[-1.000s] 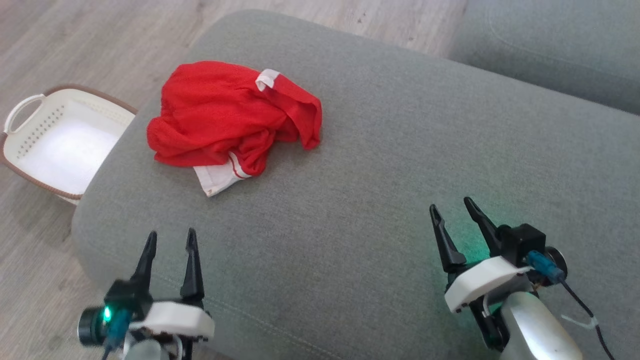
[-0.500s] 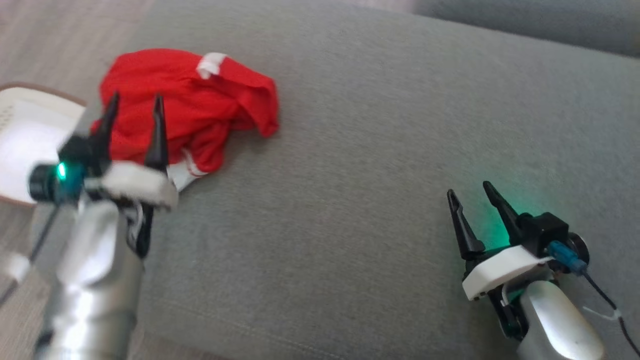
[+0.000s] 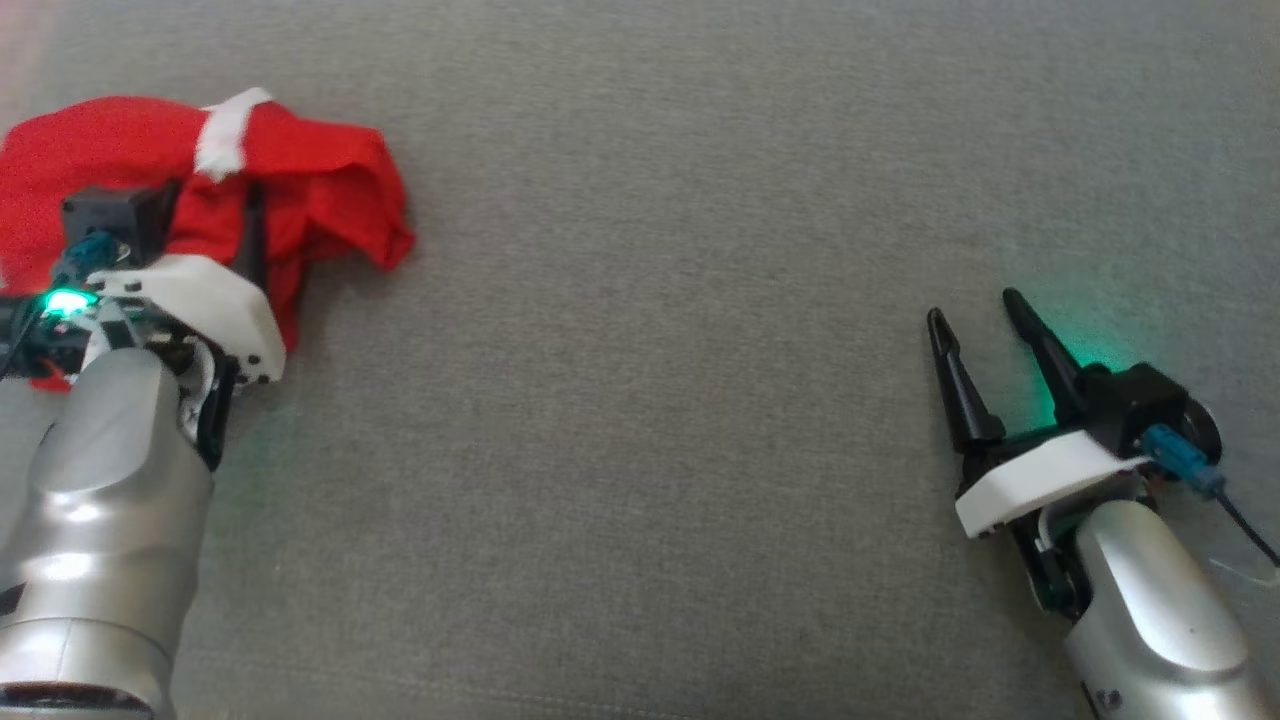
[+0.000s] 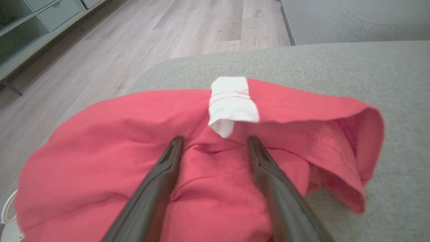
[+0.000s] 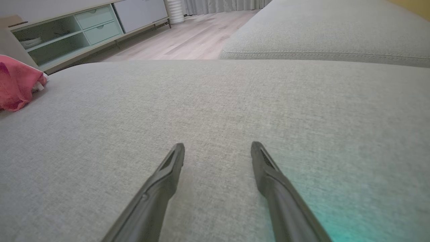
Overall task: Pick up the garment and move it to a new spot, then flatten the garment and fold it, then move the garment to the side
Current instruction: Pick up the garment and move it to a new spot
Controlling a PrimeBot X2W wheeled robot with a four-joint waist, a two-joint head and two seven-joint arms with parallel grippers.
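Garment (image 4: 100, 161) lies directly under the spread left pincer (image 4: 215, 139).

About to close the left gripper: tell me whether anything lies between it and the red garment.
Nothing visible does. The left gripper stands open with its fingers directly over the red garment, just short of its white tab. The garment lies on the grey cushion.

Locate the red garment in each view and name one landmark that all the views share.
Head view: garment at the upper left, against the left edge.
Left wrist view: garment across the lower middle, beneath the open left gripper.
Right wrist view: garment at the left edge, midway up.
Shared landmark: the grey cushion it lies on.
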